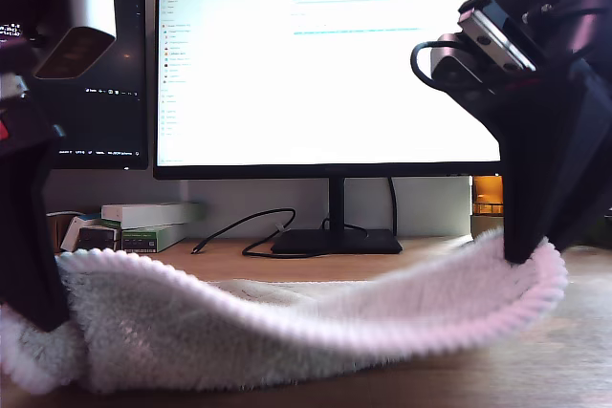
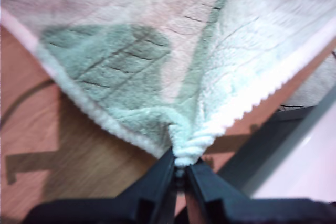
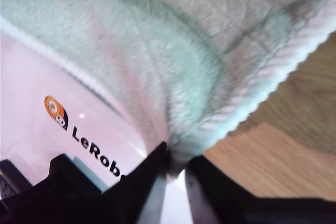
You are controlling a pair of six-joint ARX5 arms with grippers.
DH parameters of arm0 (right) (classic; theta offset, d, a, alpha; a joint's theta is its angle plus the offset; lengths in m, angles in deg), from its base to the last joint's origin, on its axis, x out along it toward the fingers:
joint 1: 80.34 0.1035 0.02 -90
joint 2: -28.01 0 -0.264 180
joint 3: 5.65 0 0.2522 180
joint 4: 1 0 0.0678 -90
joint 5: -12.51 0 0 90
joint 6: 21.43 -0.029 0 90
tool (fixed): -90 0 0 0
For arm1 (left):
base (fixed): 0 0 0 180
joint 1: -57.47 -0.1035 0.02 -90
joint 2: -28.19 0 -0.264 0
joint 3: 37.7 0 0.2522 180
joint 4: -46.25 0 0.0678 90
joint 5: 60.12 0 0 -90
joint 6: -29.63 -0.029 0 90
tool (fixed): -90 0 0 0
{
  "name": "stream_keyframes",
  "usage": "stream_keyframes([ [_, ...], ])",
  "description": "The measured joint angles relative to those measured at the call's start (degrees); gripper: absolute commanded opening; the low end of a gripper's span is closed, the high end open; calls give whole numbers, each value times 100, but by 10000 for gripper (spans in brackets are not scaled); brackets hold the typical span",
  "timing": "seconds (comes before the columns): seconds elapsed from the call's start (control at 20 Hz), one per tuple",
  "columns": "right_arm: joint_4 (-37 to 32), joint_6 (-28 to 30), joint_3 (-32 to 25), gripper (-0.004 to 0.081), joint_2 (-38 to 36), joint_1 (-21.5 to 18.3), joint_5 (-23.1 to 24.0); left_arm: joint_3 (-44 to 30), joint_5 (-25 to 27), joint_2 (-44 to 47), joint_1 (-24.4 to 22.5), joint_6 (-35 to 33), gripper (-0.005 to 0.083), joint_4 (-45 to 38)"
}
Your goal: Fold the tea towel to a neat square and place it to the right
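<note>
Nearest the lens in the exterior view, the tea towel [image 1: 287, 332] lies along the bottom of the frame on the wooden table [image 1: 545, 370]. It sags in the middle, and both ends are lifted, its ribbed whitish edge curling up at the lower right. One dark arm [image 1: 29, 226] comes down onto the end at the lower left of the frame. Another dark arm [image 1: 555, 140] meets the raised end at the right. (The wrist views do not settle which arm is which.)

My first gripper [image 2: 180, 169] is clamped on a bunched corner of the towel, its black jaws pressed together around the corded edge, with wood beneath. My second gripper [image 3: 176, 169] likewise pinches a corner where the corded edge gathers; a white surface [image 3: 52, 129] lettered "LeRob" lies under it, beside bare wood.

Farther back, at the exterior view's left, stacked boxes [image 1: 148, 222] sit on the table and a black cable [image 1: 239, 231] loops toward the monitor stand [image 1: 335, 236]. Behind stands a bright monitor [image 1: 325, 64], with a dark screen [image 1: 115, 93] at the upper left of the frame.
</note>
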State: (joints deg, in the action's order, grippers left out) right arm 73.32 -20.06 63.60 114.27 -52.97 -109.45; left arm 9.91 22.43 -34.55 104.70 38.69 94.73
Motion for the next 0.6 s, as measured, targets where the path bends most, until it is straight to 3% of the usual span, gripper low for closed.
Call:
stream_keyframes([
  [0.1,31,2,0,333,0,76,4,0,-13,0,0,0,265,2],
  [0.2,122,4,0,360,0,85,162,0,-151,0,2,-2,282,35],
  [0.4,269,24,0,358,0,79,868,0,-175,0,0,-96,339,153],
  [0.6,37,133,0,358,0,37,693,0,-197,4,-17,-127,432,66],
])
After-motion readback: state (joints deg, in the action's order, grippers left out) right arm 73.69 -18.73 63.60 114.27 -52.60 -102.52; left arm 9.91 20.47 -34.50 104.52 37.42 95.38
